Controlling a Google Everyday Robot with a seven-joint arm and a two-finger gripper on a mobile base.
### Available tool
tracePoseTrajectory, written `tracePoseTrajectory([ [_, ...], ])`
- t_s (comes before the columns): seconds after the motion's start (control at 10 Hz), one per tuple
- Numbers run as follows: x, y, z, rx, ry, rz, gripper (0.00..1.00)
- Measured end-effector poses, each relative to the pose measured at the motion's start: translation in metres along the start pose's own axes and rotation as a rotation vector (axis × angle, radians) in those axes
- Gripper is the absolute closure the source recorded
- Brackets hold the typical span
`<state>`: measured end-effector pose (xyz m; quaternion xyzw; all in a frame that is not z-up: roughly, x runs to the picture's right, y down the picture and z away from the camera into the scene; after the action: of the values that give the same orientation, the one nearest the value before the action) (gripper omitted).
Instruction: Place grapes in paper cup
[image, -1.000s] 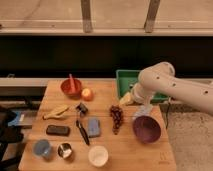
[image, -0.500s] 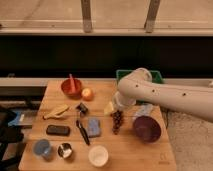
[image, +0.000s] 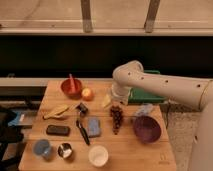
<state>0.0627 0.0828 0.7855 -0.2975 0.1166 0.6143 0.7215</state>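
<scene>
Grapes (image: 116, 119) lie on the surface (image: 150, 156), our end effector (image: 119, 99) at their 12 o'clock; it is not holding them, but we cannot tell whether it is open or closed. Paper cup (image: 98, 155) at 7 o'clock.

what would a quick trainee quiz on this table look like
1. True or false: the grapes already lie in the paper cup.
2. The gripper hangs closest to: A) the paper cup B) the grapes C) the blue sponge.
3. Which thing lies just left of the grapes, as the camera sees it?

Key: 1 false, they lie on the table. 2 B, just above their far end. 3 the blue sponge.
</scene>
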Motion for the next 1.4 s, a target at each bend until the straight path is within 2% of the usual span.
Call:
tracePoseTrajectory([
  [0.4, -0.001, -0.004, 0.003, -0.001, 0.007, 0.010, 0.20],
  [0.5, -0.001, -0.005, 0.006, -0.007, 0.021, 0.023, 0.20],
  [0.7, 0.005, -0.009, 0.027, -0.024, 0.072, 0.042, 0.20],
  [0.9, 0.013, -0.013, 0.070, -0.042, 0.141, 0.058, 0.20],
  [1.2, 0.024, -0.019, 0.111, -0.060, 0.236, 0.089, 0.22],
  [1.4, 0.027, -0.017, 0.121, -0.039, 0.264, 0.104, 0.39],
])
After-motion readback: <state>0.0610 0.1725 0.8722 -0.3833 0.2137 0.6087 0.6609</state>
